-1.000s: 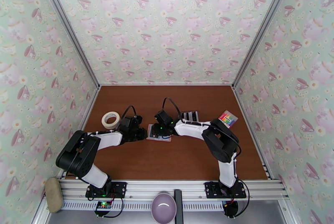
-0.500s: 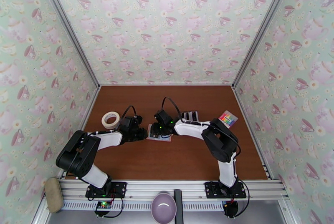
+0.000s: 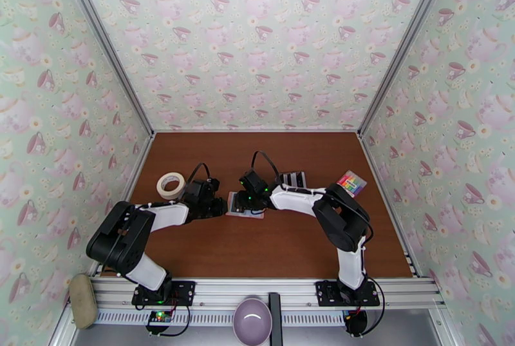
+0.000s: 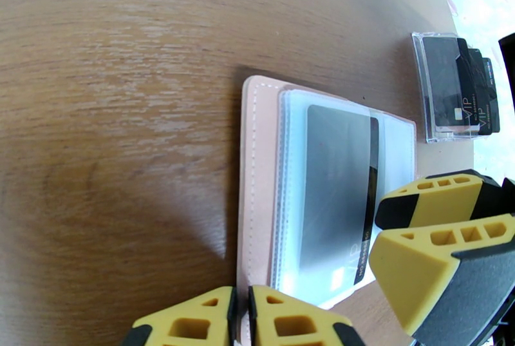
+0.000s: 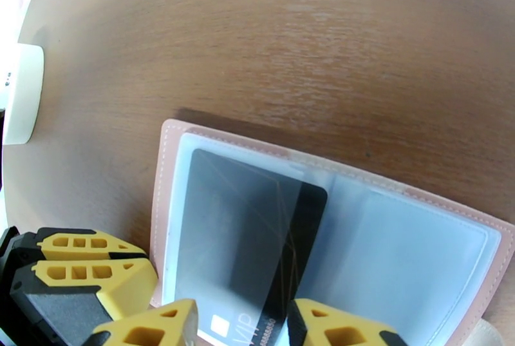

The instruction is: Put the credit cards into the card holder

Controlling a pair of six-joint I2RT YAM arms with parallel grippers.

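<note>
From above, the card holder [image 3: 245, 205] lies open on the worktop [image 3: 257, 250], with the left tool [image 3: 223, 207] at its left edge and the right tool [image 3: 248, 202] over it. More credit cards [image 3: 294, 179] stand beyond it. The left wrist view shows the left tool pinching the holder's pink edge, and a black card [image 4: 338, 192] mostly inside a clear sleeve. In the right wrist view the right tool's jaws flank that card's protruding end; I cannot tell if they grip it. One card looks nearly seated, with the others left to do.

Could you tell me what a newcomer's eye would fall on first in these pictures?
The pale pink card holder lies open on the table with a black card partly inside its clear sleeve. The left gripper is shut on the holder's edge, and the right gripper straddles the card's outer end. Teacup wallpaper lines the walls.
</note>
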